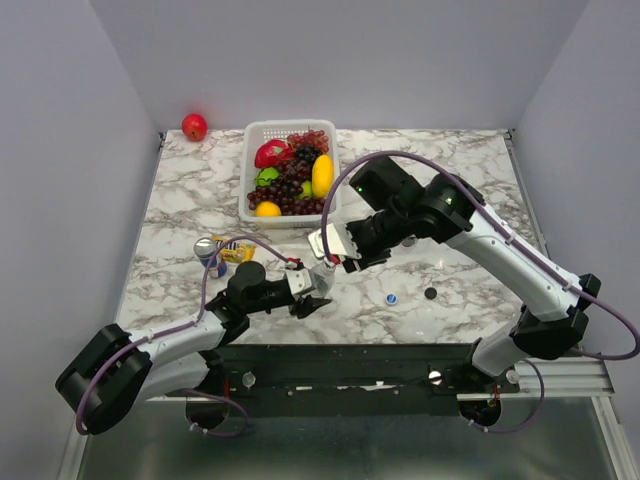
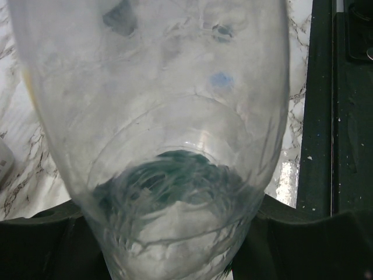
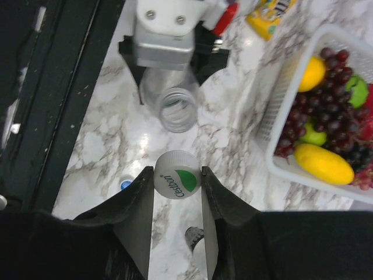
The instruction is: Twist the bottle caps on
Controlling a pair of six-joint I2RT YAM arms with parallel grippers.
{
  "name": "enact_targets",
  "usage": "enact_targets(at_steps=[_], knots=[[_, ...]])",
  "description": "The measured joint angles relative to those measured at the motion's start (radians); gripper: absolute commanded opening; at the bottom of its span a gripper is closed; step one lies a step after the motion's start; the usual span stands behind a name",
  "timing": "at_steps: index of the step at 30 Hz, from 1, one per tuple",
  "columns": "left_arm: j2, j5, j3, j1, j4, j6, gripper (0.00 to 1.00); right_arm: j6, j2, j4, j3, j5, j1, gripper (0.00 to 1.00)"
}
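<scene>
**A:** Veined marble table point(image 1: 440, 170), white slatted basket point(image 1: 247, 165) of fruit at the back, and both arms meeting in front of it.

**B:** The left gripper point(image 3: 172, 76) is clamped round the clear bottle point(image 3: 176, 105), open mouth turned toward the right gripper point(image 3: 178, 175). Those jaws pinch the white-green cap point(image 3: 177, 182) by its rim, just short of the mouth.

**A:** How should it go on?

**B:** I'd line the cap up square with the neck, seat it flat, then twist. A tilted start risks crossing the threads. The left must hold firm against the turn.

**A:** Materials?

**B:** The bottle is thin, glossy, see-through plastic, round and likely to flex. The cap is a small ridged disc. The blue cap point(image 1: 391, 298) and black cap point(image 1: 430, 293) lie on the marble, near each other, not touching.
</scene>
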Motion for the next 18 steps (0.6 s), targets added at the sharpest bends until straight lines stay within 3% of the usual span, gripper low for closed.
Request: enact_targets(at_steps=[18], knots=[[0.021,0.000,0.005,-0.019,-0.006,-0.047,0.00,-0.027,0.084,-0.011,0.002,0.023,0.073,0.30]])
